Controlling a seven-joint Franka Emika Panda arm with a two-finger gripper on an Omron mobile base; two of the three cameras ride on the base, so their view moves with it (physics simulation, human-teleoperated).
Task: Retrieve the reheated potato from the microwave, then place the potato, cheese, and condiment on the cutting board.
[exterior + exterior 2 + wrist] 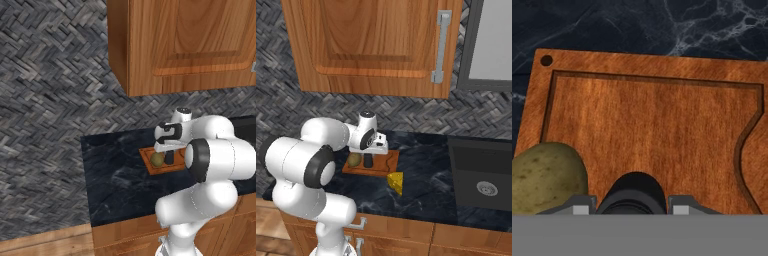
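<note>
Hand view, looking down the tool [632, 207]: its two grey finger tips [579, 206] flank the round black top of the condiment [632, 192] — narrow stance, closed on the bottle from either side; whether the pads press the bottle or stand just off it cannot be told, the contact being cut off at the bottom edge. Cutting board [657, 130]: orange-brown wood, grooved rim, small hole at one corner; bare over most of its face. Potato [547, 177]: olive-tan, speckled, on the board just beside the condiment; its far side is cut off by the frame.

Right base view: tool [369, 152] pointing down over the cutting board [383, 166], which lies on the black marbled desk [426, 175]; condiment [368, 160] upright on the board under the tool, its top hidden by the hand; potato [354, 159] next to it, toward the arm. Cheese [396, 183] — yellow wedge, on the desk just off the board's near edge, not on it. Sink [483, 182] well apart at the desk's far end; wooden cabinet [376, 45] overhead; window [491, 45] only partly in frame, cut off at the edge.

Left base view: potato [158, 159] and condiment [169, 157] on the cutting board [152, 166], the board's right end hidden behind the white arm; tool [169, 148] too small to judge its gap.
</note>
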